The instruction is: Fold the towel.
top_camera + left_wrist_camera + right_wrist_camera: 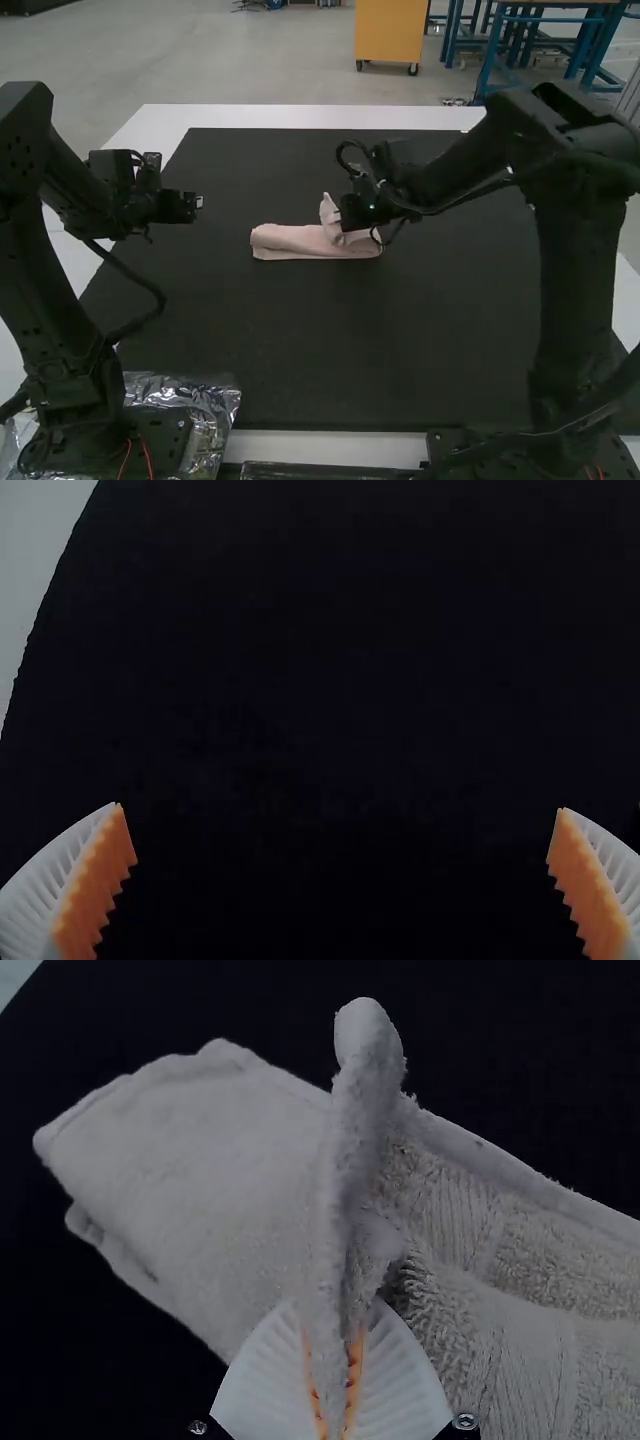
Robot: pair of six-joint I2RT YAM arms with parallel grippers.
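Note:
A pink towel (300, 241) lies as a narrow folded strip at the middle of the mat, one part raised near its right end. At that raised part is my right gripper (350, 218). In the right wrist view my right gripper (335, 1380) is shut on a pinched ridge of the towel (190, 1180), which stands up between the pads. My left gripper (198, 203) is over the mat, left of the towel and apart from it. In the left wrist view my left gripper (342, 830) is wide open, with nothing between its pads.
The black mat (330, 340) covers most of the white table (300, 117). A crinkled plastic bag (215, 410) lies by the left arm's base. The right arm reaches in above the mat's right half.

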